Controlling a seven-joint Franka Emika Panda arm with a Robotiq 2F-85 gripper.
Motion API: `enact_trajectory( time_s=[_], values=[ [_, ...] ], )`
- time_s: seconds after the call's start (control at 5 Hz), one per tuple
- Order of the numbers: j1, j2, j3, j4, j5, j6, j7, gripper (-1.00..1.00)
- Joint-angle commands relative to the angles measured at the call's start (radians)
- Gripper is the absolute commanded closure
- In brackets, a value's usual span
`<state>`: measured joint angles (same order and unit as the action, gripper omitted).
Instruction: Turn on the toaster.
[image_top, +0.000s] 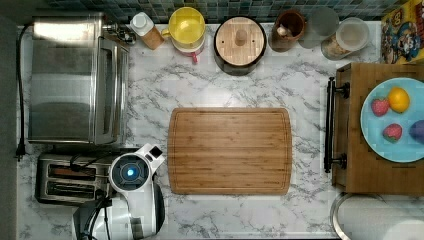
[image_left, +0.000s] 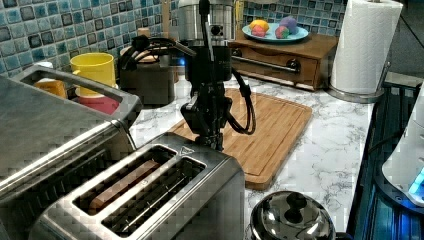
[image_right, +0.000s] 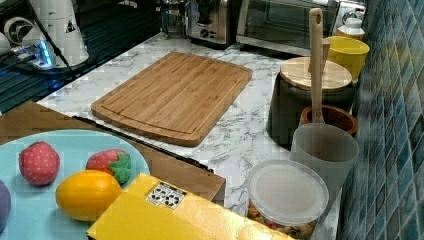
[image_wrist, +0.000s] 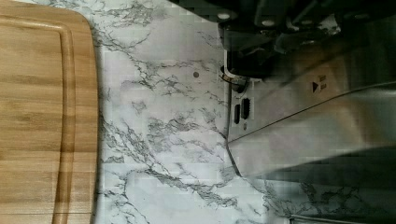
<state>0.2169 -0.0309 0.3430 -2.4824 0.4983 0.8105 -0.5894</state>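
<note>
- The small brushed-steel pop-up toaster (image_left: 150, 195) with two long top slots stands at the near corner of the white marble worktop (image_top: 210, 85). In the top view it sits at the lower left, just below the large boxy steel toaster oven (image_top: 70, 77).
- In the left view the black gripper (image_left: 212, 140) hangs straight down at the toaster's far end, the end that faces the rectangular bamboo cutting board (image_top: 230, 150), with its tip level with the toaster's top edge.
- How far the fingers are spread, or whether they press on anything, I cannot tell: in the wrist view dark parts of the gripper sit against the toaster's end face beside a round knob (image_wrist: 233, 77) and two small dark buttons (image_wrist: 241, 111).
- In the top view the arm's white wrist with a blue light (image_top: 131, 172) covers the toaster's right end.
- In the right view the toaster's (image_right: 210, 20) end face with its knob shows at the far side of the worktop, beyond the cutting board.
- The cutting board lies bare in the middle of the worktop, near the toaster but apart from it.
</note>
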Motion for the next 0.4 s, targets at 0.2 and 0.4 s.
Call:
enact_trajectory(
  time_s=[0.2,0.4],
  values=[
    [0.023,0.076,0.033,-0.145,0.017,0.054,-0.031,1.0],
    [0.025,0.076,0.031,-0.144,0.017,0.054,-0.031,1.0]
  ],
)
